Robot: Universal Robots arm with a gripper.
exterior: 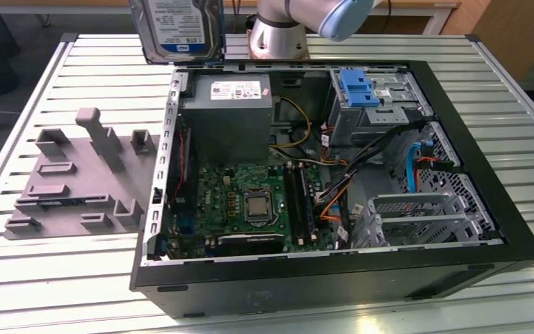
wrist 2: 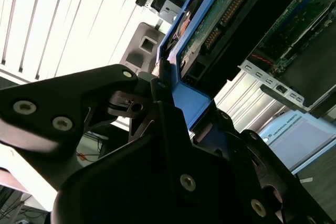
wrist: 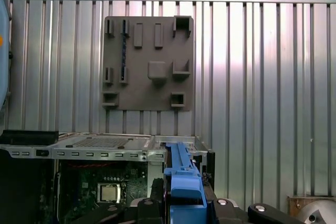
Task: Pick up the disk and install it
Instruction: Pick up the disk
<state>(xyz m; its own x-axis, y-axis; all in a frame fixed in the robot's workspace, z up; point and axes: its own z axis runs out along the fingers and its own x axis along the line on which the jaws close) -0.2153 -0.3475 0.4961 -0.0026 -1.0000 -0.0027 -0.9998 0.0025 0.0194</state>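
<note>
Claw (wrist 2: pixel 178 103) clenched on the disk (exterior: pixel 176 28), aloft near the open computer case (exterior: pixel 341 282) and fixture block (exterior: pixel 72 174).

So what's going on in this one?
The arm's gripper is shut on the disk, clamping its blue bracket, and holds it in the air near the edge of the open computer case. The grey fixture block lies on the slatted table, beside the case at the exterior view's left. The disk is not yet installed in the case.
</note>
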